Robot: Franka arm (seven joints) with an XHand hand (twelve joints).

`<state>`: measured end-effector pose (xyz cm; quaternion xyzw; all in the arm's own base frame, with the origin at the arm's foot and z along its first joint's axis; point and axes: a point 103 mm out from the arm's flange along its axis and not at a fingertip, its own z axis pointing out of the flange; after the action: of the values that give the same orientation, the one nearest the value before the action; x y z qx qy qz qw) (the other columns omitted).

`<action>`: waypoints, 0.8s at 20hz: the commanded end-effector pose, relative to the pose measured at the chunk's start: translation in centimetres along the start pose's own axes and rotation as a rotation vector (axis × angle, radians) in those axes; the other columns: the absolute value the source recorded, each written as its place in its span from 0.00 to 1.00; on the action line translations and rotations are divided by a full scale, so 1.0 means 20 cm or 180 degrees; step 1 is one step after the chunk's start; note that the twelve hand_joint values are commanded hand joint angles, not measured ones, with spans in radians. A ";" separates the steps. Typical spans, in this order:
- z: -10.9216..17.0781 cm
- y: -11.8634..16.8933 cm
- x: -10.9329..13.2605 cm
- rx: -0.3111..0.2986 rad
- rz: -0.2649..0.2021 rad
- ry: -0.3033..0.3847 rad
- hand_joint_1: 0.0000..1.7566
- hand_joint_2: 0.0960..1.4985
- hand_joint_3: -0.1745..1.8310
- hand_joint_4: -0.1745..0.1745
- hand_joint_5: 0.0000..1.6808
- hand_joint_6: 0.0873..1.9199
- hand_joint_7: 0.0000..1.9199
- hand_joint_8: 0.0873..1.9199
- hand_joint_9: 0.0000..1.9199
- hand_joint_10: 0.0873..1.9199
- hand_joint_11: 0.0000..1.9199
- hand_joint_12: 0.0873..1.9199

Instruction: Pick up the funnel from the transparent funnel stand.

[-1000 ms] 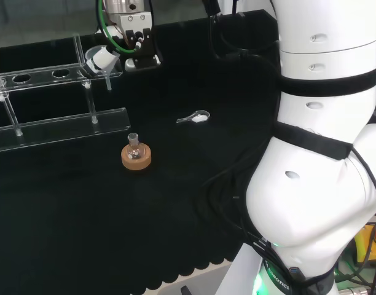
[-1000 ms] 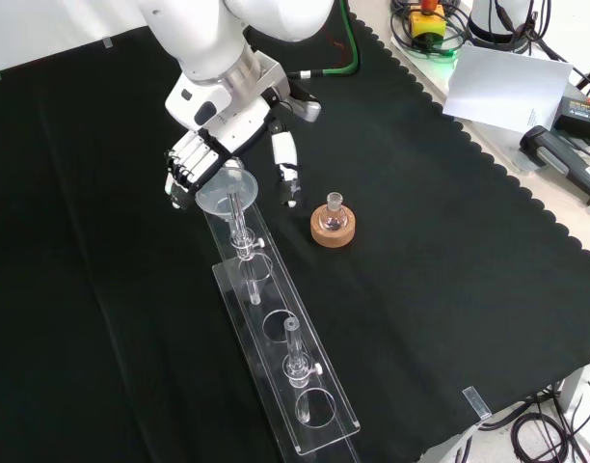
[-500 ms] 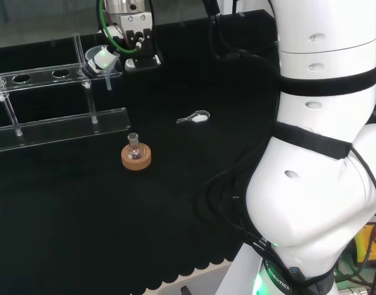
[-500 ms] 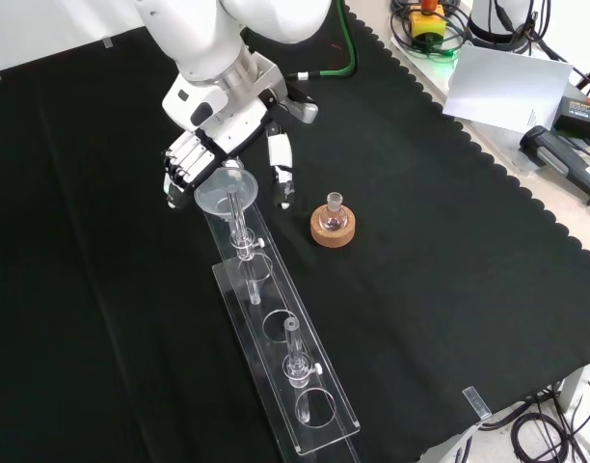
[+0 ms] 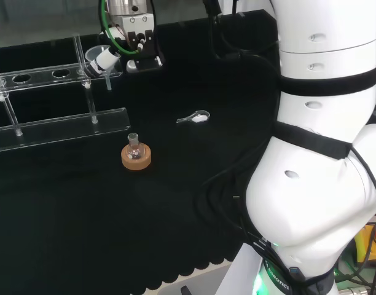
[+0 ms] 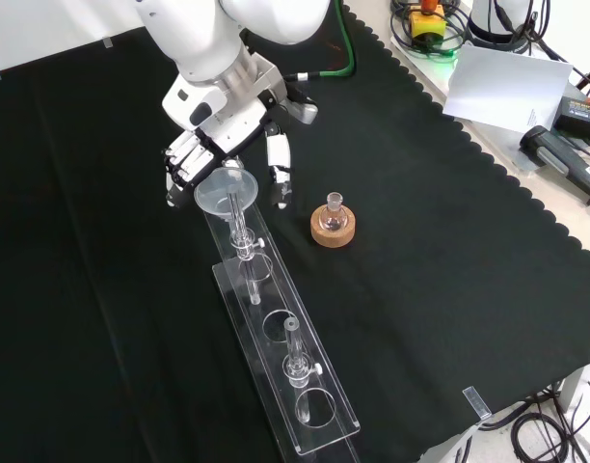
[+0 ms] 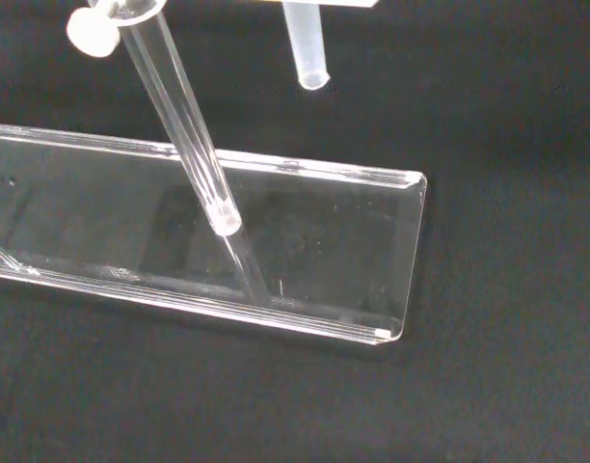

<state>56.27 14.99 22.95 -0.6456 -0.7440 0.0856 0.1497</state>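
Observation:
A clear funnel (image 6: 221, 190) sits in the end hole of the transparent stand (image 6: 285, 347), its stem hanging down through the top plate. My hand (image 6: 218, 121) is just behind it in the front view. The fingers (image 6: 179, 169) are to the funnel's left and the thumb (image 6: 279, 181) to its right, with a gap on both sides. In the head view the funnel (image 5: 94, 56) is at the right end of the stand (image 5: 53, 132), with the hand (image 5: 131, 34) beside it. The wrist view looks past the funnel's stem (image 7: 308, 48) onto the stand's base plate (image 7: 372, 251).
A small flask on a cork ring (image 6: 332, 220) stands on the cloth right of the stand in the front view. A small white scoop (image 5: 195, 117) lies on the cloth in the head view. Paper and devices (image 6: 507, 87) lie beyond the cloth's scalloped edge.
The hand has shifted slightly and the thumb has swung in toward the funnel. Funnel and stand have not moved.

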 end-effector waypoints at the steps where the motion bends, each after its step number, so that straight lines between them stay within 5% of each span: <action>1: 0.00 -0.01 -0.02 -0.0078 0.0029 0.0005 0.32 0.47 0.11 0.36 0.05 0.00 0.14 0.31 0.00 0.44 0.00 0.56; 10: 0.00 -0.01 -0.04 -0.0151 0.0041 0.0085 0.38 0.48 0.16 0.34 0.13 0.00 0.22 0.29 0.06 0.45 0.00 0.61; 16: 0.00 0.00 -0.07 -0.0257 0.0076 0.0176 0.38 0.37 0.38 0.32 0.27 0.00 0.29 0.28 0.12 0.43 0.00 0.64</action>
<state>56.28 13.93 22.73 -0.6574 -0.7378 0.0536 0.1436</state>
